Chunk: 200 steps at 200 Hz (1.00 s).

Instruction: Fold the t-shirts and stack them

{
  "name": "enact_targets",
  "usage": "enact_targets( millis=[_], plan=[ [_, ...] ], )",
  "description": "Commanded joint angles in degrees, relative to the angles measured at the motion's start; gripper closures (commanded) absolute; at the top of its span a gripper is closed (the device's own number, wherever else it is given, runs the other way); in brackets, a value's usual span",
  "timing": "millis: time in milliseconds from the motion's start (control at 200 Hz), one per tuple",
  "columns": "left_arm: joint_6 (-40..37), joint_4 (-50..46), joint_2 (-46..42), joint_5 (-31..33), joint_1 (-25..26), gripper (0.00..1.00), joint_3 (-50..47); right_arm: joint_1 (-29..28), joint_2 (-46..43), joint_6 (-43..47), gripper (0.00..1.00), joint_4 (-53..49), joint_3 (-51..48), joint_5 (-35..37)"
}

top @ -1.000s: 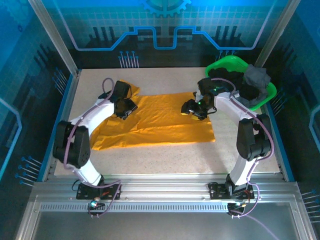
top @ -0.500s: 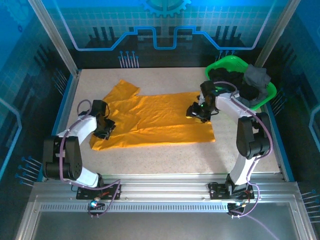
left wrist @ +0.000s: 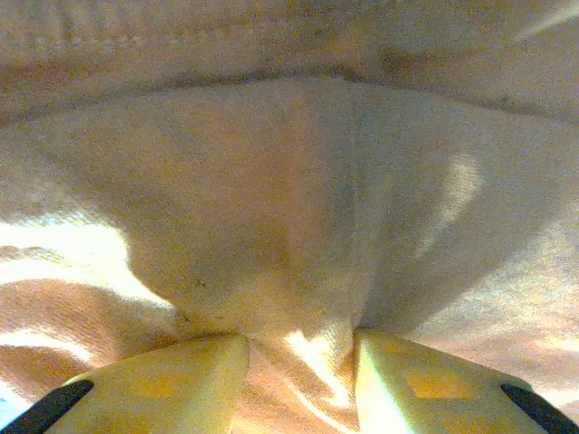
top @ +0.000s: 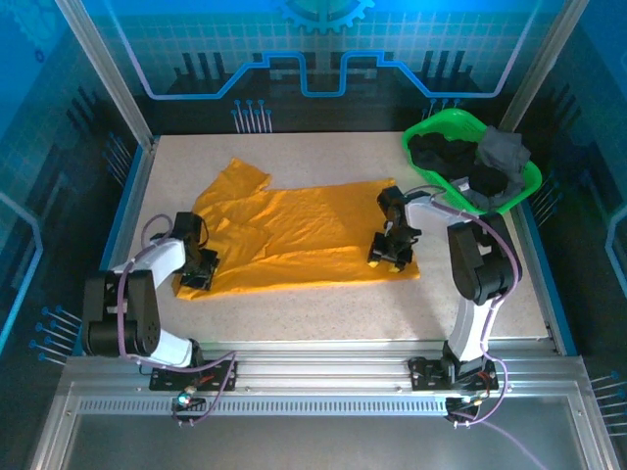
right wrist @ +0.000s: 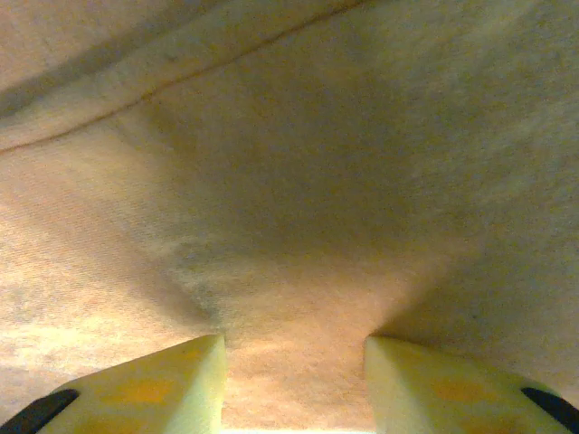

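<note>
Orange-yellow t-shirt (top: 294, 235) under both part-open jaws; arms folded low.

so the table (top: 294, 318) is a pale speckled top, kinda beige, and most of it is bare. there's one orange t-shirt (top: 294, 235) lying on it, spread out sideways across the middle, running from near the left edge to right of centre. mostly flat, a bit rumpled at the left end, with one sleeve poking out toward the far left. then a green basket (top: 443, 120) sits in the far right corner, well apart from the shirt. bare tabletop along the whole near side and the back
</note>
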State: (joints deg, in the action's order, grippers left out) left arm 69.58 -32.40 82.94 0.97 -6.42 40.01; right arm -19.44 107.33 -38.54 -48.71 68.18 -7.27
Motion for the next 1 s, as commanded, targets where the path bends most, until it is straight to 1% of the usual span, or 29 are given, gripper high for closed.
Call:
enact_targets(
  millis=[0, 185, 280, 395, 475, 550, 610, 670, 750, 860, 995],
  plan=[
    [0.73, -6.20, -0.04, 1.20, -2.99, 0.61, -4.62, -2.42, -0.21, -2.85, 0.55, -3.12, -2.60, 1.57],
    [-0.86, -7.90, -2.19, 0.66, -6.02, 0.61, -6.01, -6.40, -3.43, -6.10, 0.53, -3.60, -5.96, -0.18],
    [-0.68, -10.15, -4.18, 2.12, -7.09, 0.61, -5.74, -7.56, -4.66, -7.19, 0.52, -3.88, -5.68, -1.16],
    [0.19, -13.46, -7.00, 5.54, -6.81, 0.60, -0.71, -7.27, -7.15, -7.09, 0.48, -4.30, -2.41, -0.48],
    [0.78, -13.62, -5.77, 8.14, -4.25, 0.58, 6.22, -5.49, -8.68, -5.08, 0.43, -2.87, 1.19, 0.92],
    [-2.17, -12.11, -0.34, 10.25, -0.84, 0.53, 15.33, -2.75, -8.55, -1.69, 0.40, 1.30, 4.48, -1.25],
    [-7.33, -8.92, 5.73, 10.11, 1.49, 0.49, 23.15, -0.56, -6.55, 0.98, 0.39, 3.76, 8.06, -3.96],
    [-12.16, -6.26, 12.00, 9.10, 2.96, 0.48, 30.94, 1.00, -3.92, 3.93, 0.40, 4.89, 12.40, -5.20],
    [-16.44, -3.97, 20.06, 8.43, 3.34, 0.47, 40.37, 2.53, -0.59, 7.04, 0.40, 5.38, 18.38, -6.17],
    [-20.87, 0.71, 29.15, 7.59, 2.69, 0.48, 50.41, 3.92, 3.69, 8.28, 0.40, 3.59, 26.08, -7.83],
    [-23.93, 6.38, 39.85, 5.31, 1.52, 0.50, 60.95, 4.24, 6.39, 7.91, 0.40, 2.19, 30.92, -8.07]
  ],
)
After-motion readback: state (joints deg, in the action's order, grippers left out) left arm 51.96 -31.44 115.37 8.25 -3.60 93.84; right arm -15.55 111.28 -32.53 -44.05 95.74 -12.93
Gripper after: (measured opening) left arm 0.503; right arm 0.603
